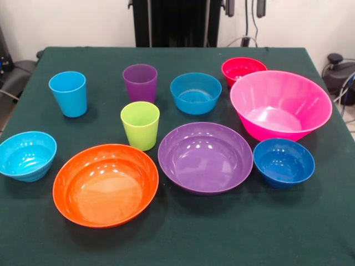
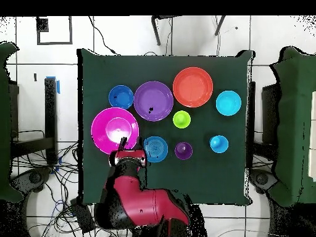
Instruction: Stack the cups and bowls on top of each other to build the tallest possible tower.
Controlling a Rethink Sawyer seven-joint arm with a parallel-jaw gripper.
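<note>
Nothing is stacked yet, so I judge the step in hand is picking a base and the first piece to go on it. All ten pieces sit apart on the green worktop (image 1: 310,233). At the back, in the front view, are the light blue cup (image 1: 68,93), purple cup (image 1: 140,82), blue bowl (image 1: 195,92) and red bowl (image 1: 243,70). The lime cup (image 1: 140,124) stands mid-table. The pink bowl (image 1: 280,105) sits just in front of the red one, hiding its near rim. Farthest from me are the cyan bowl (image 1: 26,155), orange bowl (image 1: 105,184), purple bowl (image 1: 205,157) and dark blue bowl (image 1: 283,162).

To do this well I would take a small bowl by its rim, lift it straight up clear of its neighbours, and lower it centred and level. The red bowl is crowded by the pink one, so I would approach it from its open side.

From overhead, the arm (image 2: 139,207) reaches in from the base, its wrist over the red bowl's spot beside the pink bowl. The claw (image 2: 123,143) is hard to make out, but it is released.
</note>
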